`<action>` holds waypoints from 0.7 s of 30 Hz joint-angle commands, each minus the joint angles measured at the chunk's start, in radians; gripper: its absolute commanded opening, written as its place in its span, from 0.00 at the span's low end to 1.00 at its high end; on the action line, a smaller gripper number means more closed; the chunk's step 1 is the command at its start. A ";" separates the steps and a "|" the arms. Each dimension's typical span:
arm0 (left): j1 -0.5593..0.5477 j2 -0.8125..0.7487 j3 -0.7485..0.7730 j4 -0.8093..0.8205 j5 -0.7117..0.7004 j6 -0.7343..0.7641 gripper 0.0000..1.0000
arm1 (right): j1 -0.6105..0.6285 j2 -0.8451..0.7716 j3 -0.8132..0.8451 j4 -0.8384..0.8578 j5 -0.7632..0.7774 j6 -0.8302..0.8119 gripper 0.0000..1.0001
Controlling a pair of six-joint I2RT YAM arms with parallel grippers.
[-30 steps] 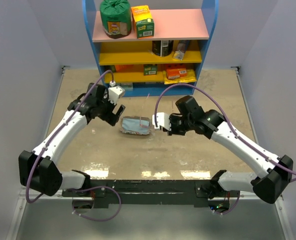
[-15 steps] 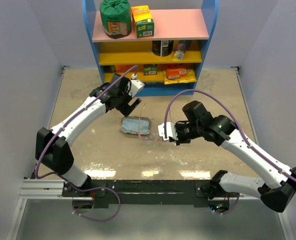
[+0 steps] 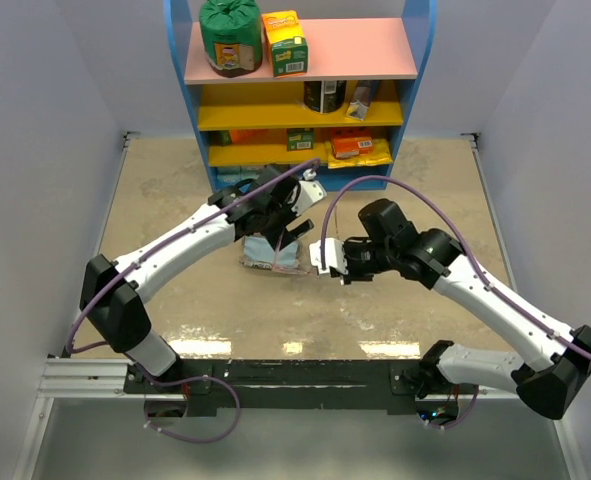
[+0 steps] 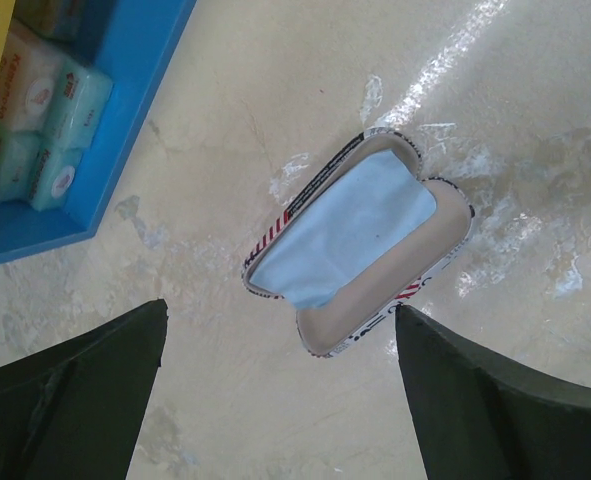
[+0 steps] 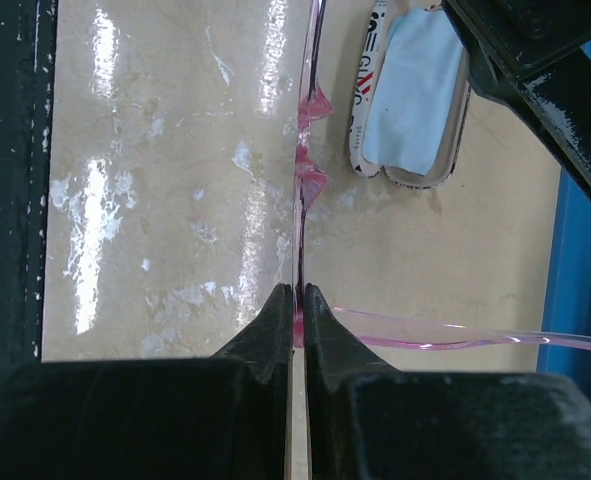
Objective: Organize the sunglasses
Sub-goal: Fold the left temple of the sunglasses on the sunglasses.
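The sunglasses [image 5: 302, 190] are seen edge-on in the right wrist view, a thin pink frame with one arm running off to the right. My right gripper [image 5: 297, 290] is shut on the frame and holds it just right of the pouch; it also shows in the top view [image 3: 327, 258]. The grey-white printed pouch [image 3: 268, 256] lies open on the table, with the light blue cloth [image 4: 350, 230] inside it. My left gripper [image 3: 290, 232] hovers over the pouch's far right side. It is open and empty, and its fingers straddle the pouch's [image 4: 325, 340] near end in the left wrist view.
A blue shelf unit [image 3: 300, 100] with yellow and pink shelves stands at the back, holding packets and boxes. Its blue base [image 4: 125, 120] and pale packets [image 4: 45, 110] lie behind the pouch. Grey walls close both sides.
My left arm has swung right from the pouch's left side to above it. My right gripper, with the sunglasses, dipped toward the near edge and came back beside the pouch.
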 commanded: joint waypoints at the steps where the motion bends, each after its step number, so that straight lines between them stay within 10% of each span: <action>1: -0.014 0.006 0.024 -0.022 -0.046 0.017 1.00 | 0.001 0.042 0.025 0.092 0.014 0.054 0.00; 21: -0.089 -0.062 -0.071 0.024 0.181 0.096 1.00 | 0.000 0.089 0.013 0.347 0.156 0.189 0.00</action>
